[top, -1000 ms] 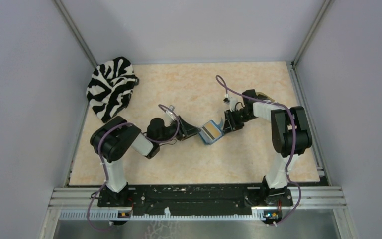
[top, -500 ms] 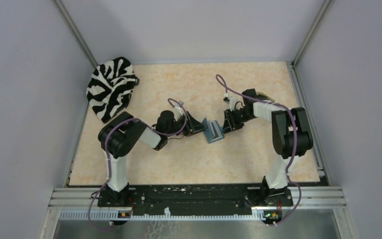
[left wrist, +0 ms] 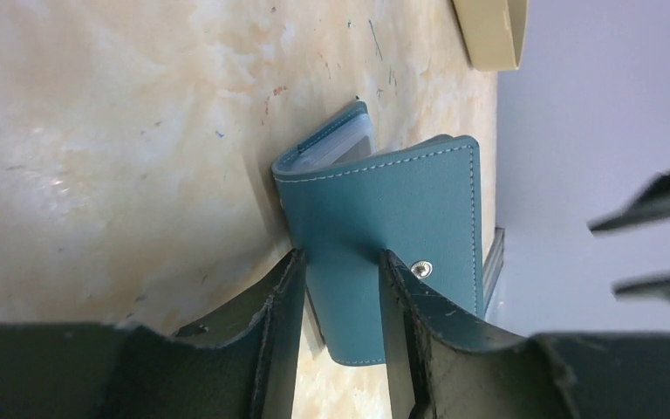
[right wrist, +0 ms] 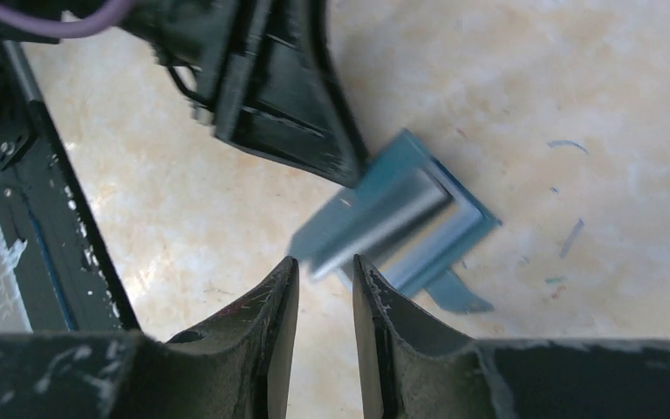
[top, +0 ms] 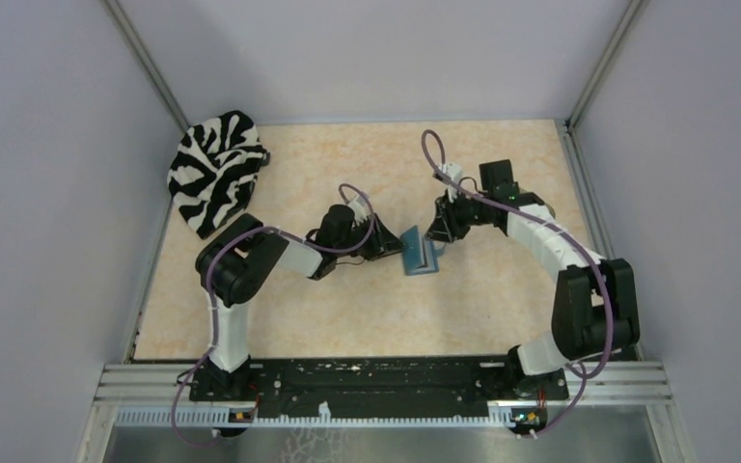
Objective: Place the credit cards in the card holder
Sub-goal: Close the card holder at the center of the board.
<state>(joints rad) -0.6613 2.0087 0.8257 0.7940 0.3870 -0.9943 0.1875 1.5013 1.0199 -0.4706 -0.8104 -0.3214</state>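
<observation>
- The wallet (top: 418, 253) is near the middle of the table (top: 347, 318), between the two grippers. It is well away from the zebra cloth (top: 214, 169) in the far left corner.
- It is propped on one edge and half folded, with the teal cover turned toward the left arm and the pockets facing the right arm.
- The left gripper (top: 389, 248) comes in low from the left. In its own camera the fingers (left wrist: 283, 305) stand apart, and the teal cover (left wrist: 401, 209) fills the gap between them.
- Those fingers do not pinch the cover. From the right wrist view, a black fingertip (right wrist: 349, 166) is up against the outside of the wallet, so the gripper is unclenched and leaning on it.
- A small metal snap (left wrist: 420, 269) shows on the cover just beside the right-hand finger. Clear pocket sleeves (left wrist: 336, 144) stick out past the cover's far edge.
- The right gripper (top: 436, 239) hangs above the wallet's right side and points down at it. Its fingers (right wrist: 283, 297) have only a narrow gap between them, and bare table shows through it, so it holds nothing.
- The wallet's open side (right wrist: 401, 218) is just beyond those fingertips. The view is too blurred to tell whether they touch it.
- A thin teal tab (right wrist: 458, 295) trails from the wallet onto the table.
- A beige tray (left wrist: 488, 30) sits near the right edge of the table, well apart from the wallet.
</observation>
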